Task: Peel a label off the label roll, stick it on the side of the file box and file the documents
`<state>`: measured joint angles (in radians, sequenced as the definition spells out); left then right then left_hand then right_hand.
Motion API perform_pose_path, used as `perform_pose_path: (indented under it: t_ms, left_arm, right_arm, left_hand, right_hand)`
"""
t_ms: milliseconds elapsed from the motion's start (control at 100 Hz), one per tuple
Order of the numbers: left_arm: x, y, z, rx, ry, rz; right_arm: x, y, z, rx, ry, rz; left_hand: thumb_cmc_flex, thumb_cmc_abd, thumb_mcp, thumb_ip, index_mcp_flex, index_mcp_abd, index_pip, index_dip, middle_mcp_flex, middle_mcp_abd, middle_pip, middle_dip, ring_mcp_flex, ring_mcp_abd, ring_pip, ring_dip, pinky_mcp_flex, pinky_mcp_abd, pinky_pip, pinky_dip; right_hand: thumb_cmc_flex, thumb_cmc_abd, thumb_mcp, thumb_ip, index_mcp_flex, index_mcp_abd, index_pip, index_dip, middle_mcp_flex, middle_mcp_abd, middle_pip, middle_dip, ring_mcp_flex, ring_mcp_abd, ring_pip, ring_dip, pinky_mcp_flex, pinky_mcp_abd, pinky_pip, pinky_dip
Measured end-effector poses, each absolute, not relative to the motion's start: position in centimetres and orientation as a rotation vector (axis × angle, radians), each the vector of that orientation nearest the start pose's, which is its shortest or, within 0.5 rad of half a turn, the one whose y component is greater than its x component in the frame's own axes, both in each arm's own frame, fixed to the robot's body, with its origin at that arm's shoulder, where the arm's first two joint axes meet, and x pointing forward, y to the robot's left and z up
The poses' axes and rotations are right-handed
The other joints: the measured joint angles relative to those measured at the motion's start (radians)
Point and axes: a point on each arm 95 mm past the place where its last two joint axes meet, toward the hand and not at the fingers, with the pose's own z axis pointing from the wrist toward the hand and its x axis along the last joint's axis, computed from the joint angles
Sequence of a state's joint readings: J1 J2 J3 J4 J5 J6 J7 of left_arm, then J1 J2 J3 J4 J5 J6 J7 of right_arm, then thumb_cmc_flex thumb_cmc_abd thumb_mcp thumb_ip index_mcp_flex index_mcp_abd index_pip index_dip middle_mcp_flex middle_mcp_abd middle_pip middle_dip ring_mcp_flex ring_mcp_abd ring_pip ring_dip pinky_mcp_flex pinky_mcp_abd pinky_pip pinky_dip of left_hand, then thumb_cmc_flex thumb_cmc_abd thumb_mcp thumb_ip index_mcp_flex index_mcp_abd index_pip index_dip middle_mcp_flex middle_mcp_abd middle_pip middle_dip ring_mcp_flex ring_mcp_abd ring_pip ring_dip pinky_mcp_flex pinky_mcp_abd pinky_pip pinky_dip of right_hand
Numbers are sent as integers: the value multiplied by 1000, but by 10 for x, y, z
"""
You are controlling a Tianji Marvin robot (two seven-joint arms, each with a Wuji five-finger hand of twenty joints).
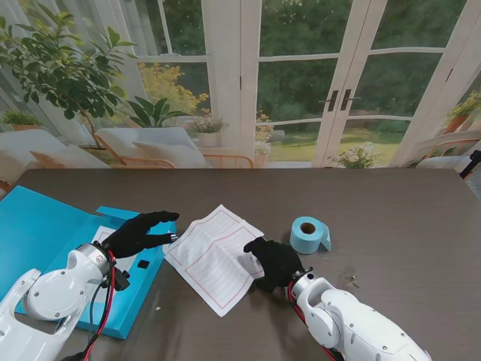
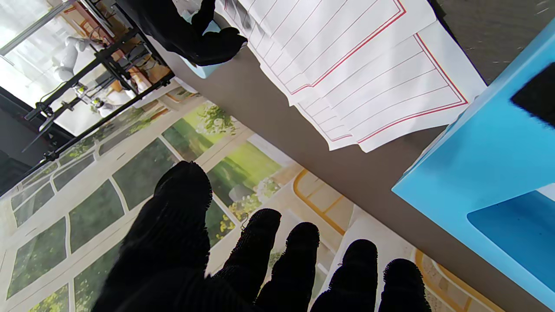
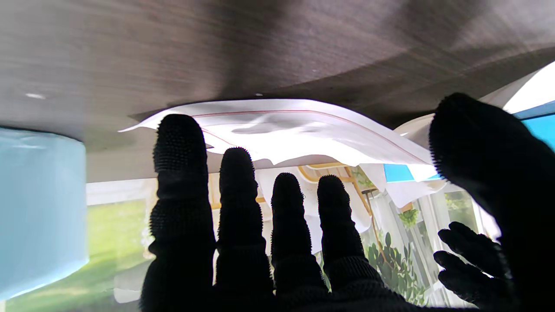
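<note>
Documents: a loose stack of white, red-ruled sheets lies flat on the dark wood-grain table, near the middle and turned at an angle, between the two hands. In the left wrist view the sheets are fanned slightly, edges offset from one another.

Right hand: positioned at the right-hand edge of the stack, fingers pointing toward the sheets. In the right wrist view the four fingers are extended and slightly spread, with the thumb set apart to one side. The paper edge sits just beyond the fingertips and appears raised off the table. Whether the fingertips touch the paper cannot be determined. Nothing is gripped.

Left hand: held over the open blue file box, which lies at the left of the table. Fingers are extended toward the documents; the tips end just short of the stack's left corner. In the left wrist view the fingers are spread, and the hand holds nothing.

Label roll: a light blue roll standing on its flat end, just right of the documents and slightly farther from me than the right hand, apart from both.
</note>
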<state>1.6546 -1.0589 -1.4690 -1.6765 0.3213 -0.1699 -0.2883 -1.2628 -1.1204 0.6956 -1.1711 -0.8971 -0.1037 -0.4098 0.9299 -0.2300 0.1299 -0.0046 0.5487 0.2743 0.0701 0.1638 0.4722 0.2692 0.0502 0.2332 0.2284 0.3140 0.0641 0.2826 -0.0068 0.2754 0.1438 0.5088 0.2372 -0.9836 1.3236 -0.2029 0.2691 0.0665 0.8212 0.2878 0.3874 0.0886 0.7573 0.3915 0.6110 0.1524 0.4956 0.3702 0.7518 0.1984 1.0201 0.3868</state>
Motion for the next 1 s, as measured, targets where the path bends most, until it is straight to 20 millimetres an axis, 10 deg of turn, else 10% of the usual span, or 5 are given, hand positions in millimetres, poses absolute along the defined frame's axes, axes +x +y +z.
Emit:
perform_pose_path:
  t_ms: [340, 560, 1000]
  left_arm:
    - [390, 61, -292, -1790, 1325, -1889]
    - [389, 61, -293, -1801, 1326, -1887]
    - [388, 61, -293, -1827, 1339, -1870]
  right_arm:
    - [410, 82, -411, 993, 1664, 1706]
    - [410, 83, -412, 1001, 1660, 1726]
    - [409, 85, -413, 1009, 1632, 1775]
  left_hand:
    - [0, 0, 0, 0, 0, 0, 0, 0, 0, 0, 0, 0, 0, 0, 0, 0, 0, 0, 0, 0]
    - [0, 0, 0, 0, 0, 0, 0, 0, 0, 0, 0, 0, 0, 0, 0, 0, 0, 0, 0, 0]
    - [0, 1, 0, 0, 0, 0, 0, -2, 0, 0, 0, 0, 0, 0, 0, 0, 0, 0, 0, -1]
  right_hand:
    - [51, 93, 9, 0, 0, -18, 13, 0, 40, -1, 18, 0, 38, -1, 26, -1, -3, -9, 24, 7]
    - [63, 278, 23, 18, 23, -29, 37, 2, 90, -13, 10, 0, 78, -5, 30, -1, -16, -9, 62, 5]
    - [166, 433, 45, 18, 255, -71, 46, 16, 297, -49, 11, -5, 216, -22, 33, -10, 1, -10, 76, -16]
